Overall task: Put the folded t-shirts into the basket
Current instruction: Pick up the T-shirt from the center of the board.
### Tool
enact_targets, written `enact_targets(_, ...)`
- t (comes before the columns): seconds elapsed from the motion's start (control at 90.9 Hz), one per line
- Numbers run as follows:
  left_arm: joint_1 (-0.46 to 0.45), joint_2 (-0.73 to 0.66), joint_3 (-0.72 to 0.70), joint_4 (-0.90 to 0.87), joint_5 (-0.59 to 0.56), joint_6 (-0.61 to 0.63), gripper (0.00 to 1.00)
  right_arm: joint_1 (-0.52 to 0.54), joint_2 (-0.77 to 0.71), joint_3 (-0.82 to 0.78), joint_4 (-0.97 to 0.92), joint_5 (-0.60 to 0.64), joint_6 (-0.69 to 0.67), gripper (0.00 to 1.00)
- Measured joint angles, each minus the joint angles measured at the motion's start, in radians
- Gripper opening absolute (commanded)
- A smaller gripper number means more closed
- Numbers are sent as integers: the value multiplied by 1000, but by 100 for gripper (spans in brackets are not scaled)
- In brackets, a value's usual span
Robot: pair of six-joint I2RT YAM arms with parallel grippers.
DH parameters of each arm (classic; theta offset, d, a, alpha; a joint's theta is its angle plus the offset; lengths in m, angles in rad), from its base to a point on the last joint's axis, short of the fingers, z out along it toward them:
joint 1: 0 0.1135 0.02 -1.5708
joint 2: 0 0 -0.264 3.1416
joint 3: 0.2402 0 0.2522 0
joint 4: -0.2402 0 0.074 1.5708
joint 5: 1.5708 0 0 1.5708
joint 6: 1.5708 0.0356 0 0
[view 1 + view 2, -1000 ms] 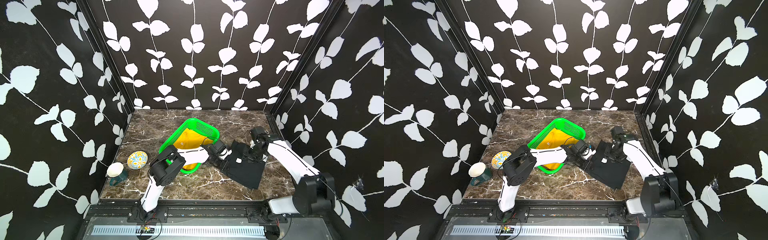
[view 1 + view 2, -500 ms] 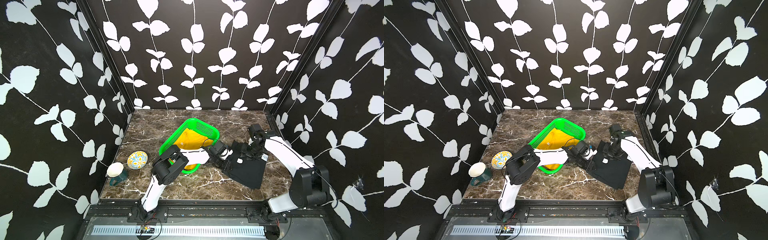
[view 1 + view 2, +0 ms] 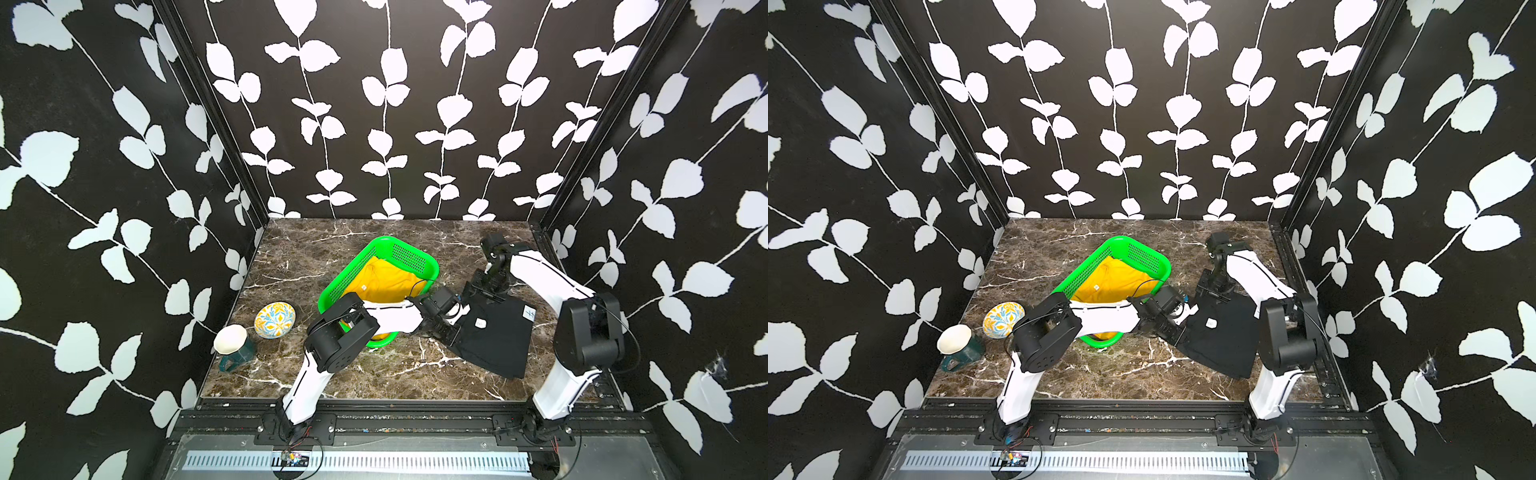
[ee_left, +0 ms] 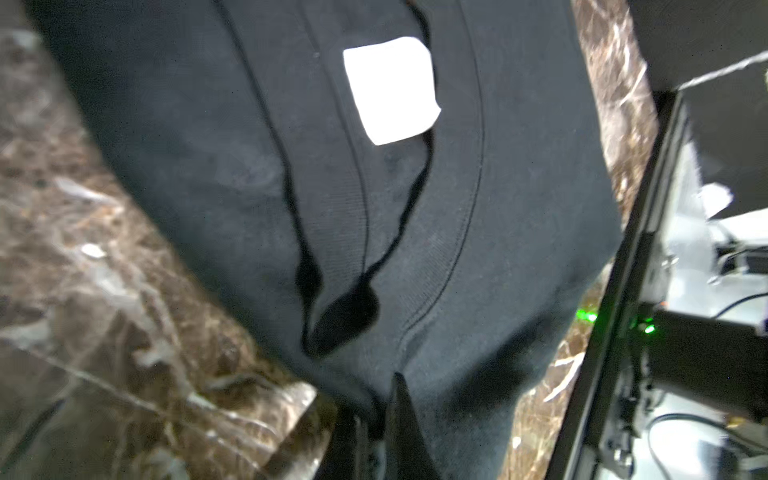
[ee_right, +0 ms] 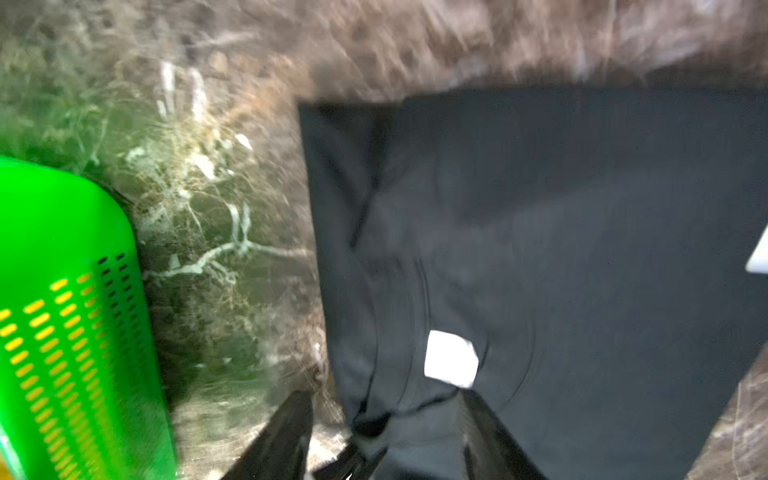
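Left gripper (image 4: pixel 386 419) is pinching the collar edge of the black t-shirt (image 4: pixel 478 232): left wrist view is showing cloth bunching right at the closed tips, white neck label (image 4: pixel 390 89) lying further out along the collar. Both top views are hiding that contact under the left wrist body; there only the left gripper (image 3: pixel 451 328) sitting over the shirt's edge nearest the basket (image 3: pixel 415 255) is showing.

Right gripper (image 5: pixel 386 432) is standing apart, one finger (image 5: pixel 286 428) over bare marble, the other side over the black cloth. Right wrist view is blurring, so I cannot tell whether any cloth is lying between the tips. Just beyond it the label (image 5: pixel 451 359) is showing, then the flat shirt body; the basket (image 5: pixel 70 291) is sitting off to one side of this gripper, yellow showing through its slots.

Top views only: yellow t-shirt (image 3: pixel 386 282) is lying inside the basket, black t-shirt (image 3: pixel 1221 336) is resting on the marble table (image 3: pixel 1059 249) beside it, patterned bowl (image 3: pixel 274 320) and mug (image 3: pixel 232 345) well apart beyond the left arm.
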Motion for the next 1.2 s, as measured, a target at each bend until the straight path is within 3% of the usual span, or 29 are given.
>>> enact_targets(0.143,-39,-37,0,-48,-72,92,0,15,62,92,-42,64,-39,84)
enact_targets(0.407,-88,-86,3,-122,-199,255,0,51,202,215,-103,111,-82,78)
enact_targets(0.671,-114,-139,3,-149,-312,360,0,76,290,240,-126,106,-98,75)
enact_targets(1.012,-158,-151,-2,-168,-429,434,0,80,390,298,-168,153,-94,58)
enact_targets(1.199,-161,-189,-44,-168,-467,439,0,80,411,298,-169,158,-84,39)
